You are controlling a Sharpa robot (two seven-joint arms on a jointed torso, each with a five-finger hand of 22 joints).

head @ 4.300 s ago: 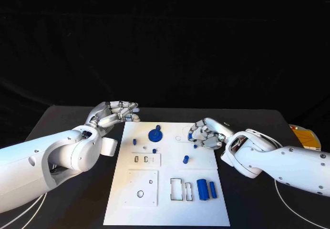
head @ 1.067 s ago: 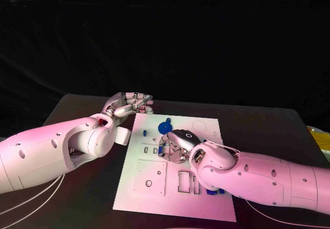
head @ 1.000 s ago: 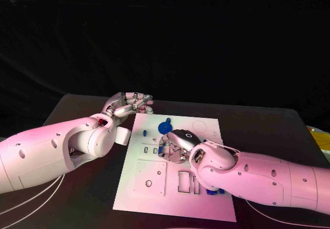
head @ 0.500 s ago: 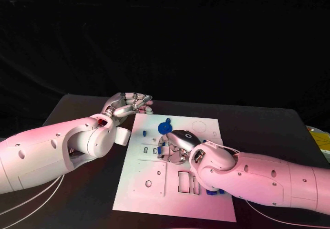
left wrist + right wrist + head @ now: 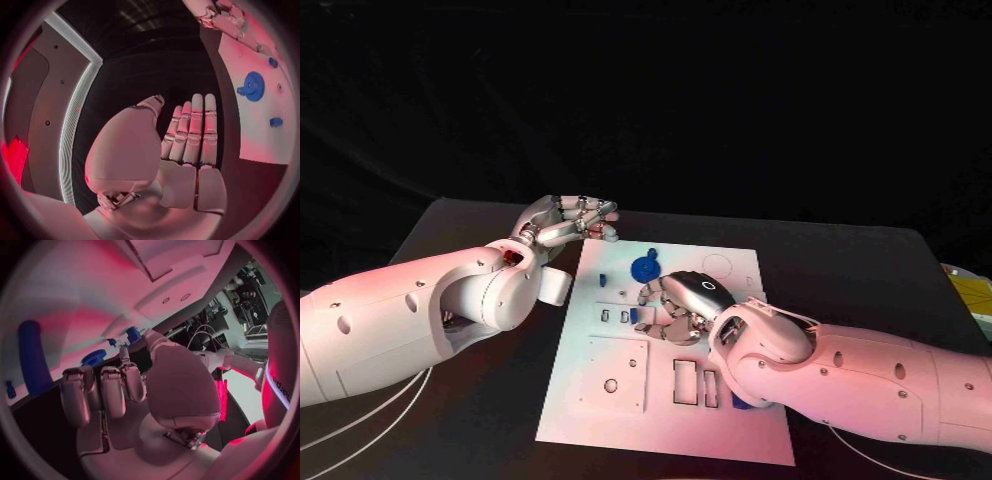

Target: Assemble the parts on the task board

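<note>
Nearest, at the task board (image 5: 589,420)'s near end, the slots by the right forearm are not all filled: two narrow cut-outs (image 5: 695,384) look empty, while a blue cylinder (image 5: 741,402) peeks out just beside them, under the arm. A round hole (image 5: 610,385) in the square plate to their side is empty too.

Further on, the right hand (image 5: 678,305) is lowered over the middle of the board, fingers curled down toward its surface. A small blue part (image 5: 635,315) sits right at the fingertips; whether the fingers actually pinch it, I cannot tell, since the hand covers the contact.

Just beyond those fingers stands the blue gear (image 5: 646,268), apparently seated, with a small blue peg (image 5: 602,279) near it.

Farthest, the left hand (image 5: 570,220) hovers at the board's far corner, fingers loosely bent and apart, holding nothing.

My judgement: the assembly is partway, with several pieces and slots left.
</note>
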